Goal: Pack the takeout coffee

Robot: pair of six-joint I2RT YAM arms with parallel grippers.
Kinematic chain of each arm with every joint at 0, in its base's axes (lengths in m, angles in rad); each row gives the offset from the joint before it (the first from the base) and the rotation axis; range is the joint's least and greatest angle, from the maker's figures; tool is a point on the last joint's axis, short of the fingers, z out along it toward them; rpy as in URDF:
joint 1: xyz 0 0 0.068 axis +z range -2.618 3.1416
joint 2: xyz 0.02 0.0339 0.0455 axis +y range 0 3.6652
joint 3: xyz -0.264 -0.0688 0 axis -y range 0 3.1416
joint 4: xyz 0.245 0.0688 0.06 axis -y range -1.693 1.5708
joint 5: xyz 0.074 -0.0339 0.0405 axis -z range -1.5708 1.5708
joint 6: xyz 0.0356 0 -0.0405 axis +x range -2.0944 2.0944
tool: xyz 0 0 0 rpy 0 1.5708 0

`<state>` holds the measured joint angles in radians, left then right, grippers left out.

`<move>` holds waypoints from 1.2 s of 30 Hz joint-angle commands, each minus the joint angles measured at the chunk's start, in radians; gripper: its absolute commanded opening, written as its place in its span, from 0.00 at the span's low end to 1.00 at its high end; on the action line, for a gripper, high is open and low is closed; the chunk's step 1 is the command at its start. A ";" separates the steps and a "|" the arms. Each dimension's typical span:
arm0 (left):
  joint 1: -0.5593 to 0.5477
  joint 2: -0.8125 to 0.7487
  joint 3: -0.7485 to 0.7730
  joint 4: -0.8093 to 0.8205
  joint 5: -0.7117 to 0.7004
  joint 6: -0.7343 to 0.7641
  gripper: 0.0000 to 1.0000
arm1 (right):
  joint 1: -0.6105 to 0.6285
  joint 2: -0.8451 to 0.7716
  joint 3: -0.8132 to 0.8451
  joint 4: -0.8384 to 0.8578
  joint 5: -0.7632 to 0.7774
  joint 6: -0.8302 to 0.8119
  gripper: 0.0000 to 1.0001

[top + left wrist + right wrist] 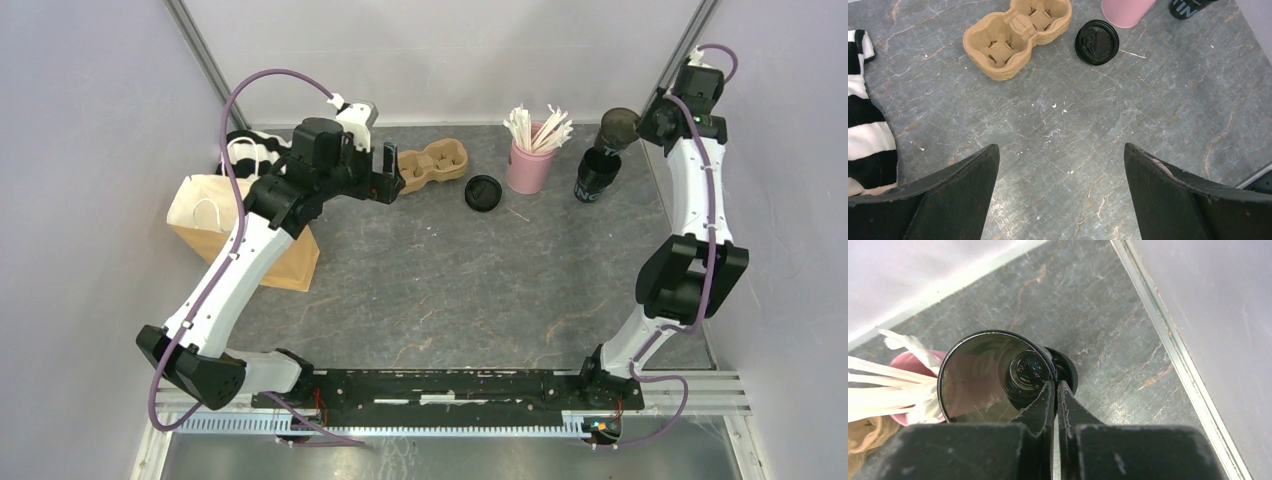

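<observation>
While the right fingers point(1044, 407) are pinched together on the near rim of a lidless black cup point(983, 385), one finger is seen inside the wall and one outside. The cup's mouth faces up at the wrist camera and its bowl sits just past the fingertips, to their left. A lettered black cup point(597, 180) is seen just beyond and below the fingertips, standing on the desk point(1148, 100). Contact between the two cups cannot be told. A pink cup point(910, 362) of white sticks point(540, 125) is placed further left of the right fingers, beside the held cup.

Left fingers point(955, 192) are spread wide, nothing between them, held above bare desk. Ahead of them, a brown carrier tray point(979, 46) is seen on the left finger's side, both wells empty. A loose black lid point(1097, 42) lies flat ahead, just right of the tray, not touching it. A striped cloth point(865, 130) lies outboard of the left finger.
</observation>
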<state>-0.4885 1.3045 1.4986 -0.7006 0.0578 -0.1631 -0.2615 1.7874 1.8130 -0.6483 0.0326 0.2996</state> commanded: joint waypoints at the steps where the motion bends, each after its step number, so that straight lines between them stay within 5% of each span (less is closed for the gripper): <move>1: -0.014 -0.022 0.002 0.042 0.016 0.039 1.00 | -0.005 -0.102 0.074 0.015 -0.030 -0.012 0.00; 9: -0.023 -0.037 -0.022 0.053 0.031 0.022 1.00 | 0.043 -0.306 -0.140 0.016 -0.182 -0.154 0.00; 15: -0.034 -0.033 -0.034 0.066 0.050 0.006 1.00 | 0.247 -0.477 -0.378 0.005 -0.140 -0.291 0.00; 23: -0.051 -0.035 -0.047 0.066 0.059 -0.002 1.00 | 0.415 -0.602 -0.828 0.210 -0.315 -0.165 0.00; 36: -0.053 -0.031 -0.034 0.058 0.062 -0.003 1.00 | 0.571 -0.605 -1.052 0.305 -0.269 -0.151 0.00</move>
<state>-0.5365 1.2892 1.4509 -0.6762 0.1070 -0.1642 0.2878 1.2114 0.7773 -0.4122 -0.2646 0.1375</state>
